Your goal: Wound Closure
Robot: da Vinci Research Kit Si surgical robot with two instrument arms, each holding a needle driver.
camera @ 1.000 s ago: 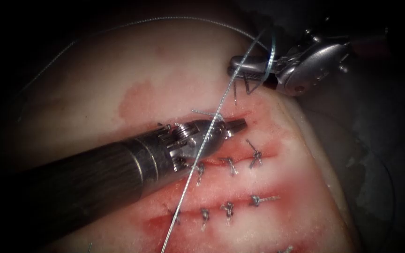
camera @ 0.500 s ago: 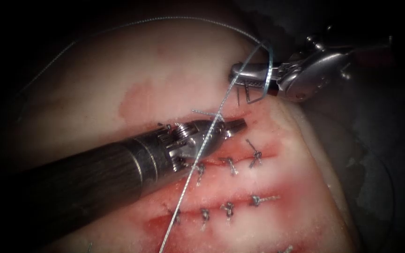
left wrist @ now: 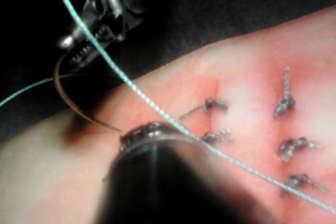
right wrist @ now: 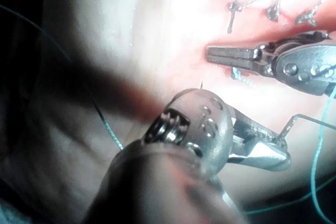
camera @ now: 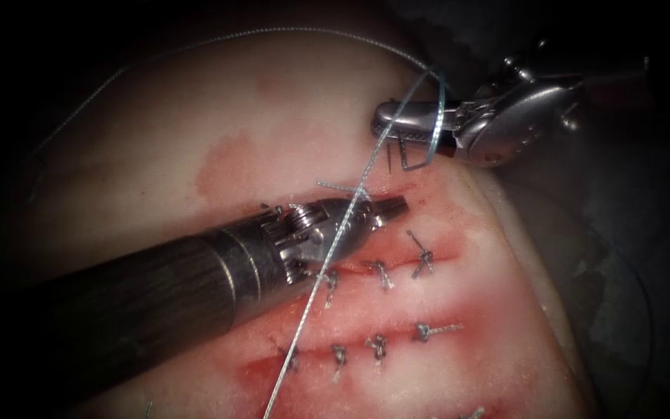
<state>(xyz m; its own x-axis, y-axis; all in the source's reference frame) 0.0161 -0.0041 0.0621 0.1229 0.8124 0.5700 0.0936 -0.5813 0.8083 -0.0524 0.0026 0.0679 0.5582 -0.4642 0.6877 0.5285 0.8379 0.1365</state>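
The curved steel needle (camera: 405, 155) is held clear of the pale pink pork tissue (camera: 288, 124) in the clamped jaws of the silver right tool (camera: 385, 116), above the far end of the topmost red cut (camera: 397, 195); the grip point along its curve cannot be told. The dark-shafted left tool (camera: 393, 206) is seen lying on that cut with jaws together, holding nothing. The teal braided thread (camera: 327, 268) is strung taut from the right tool down across the left tool and past the knotted stitches (camera: 381, 273).
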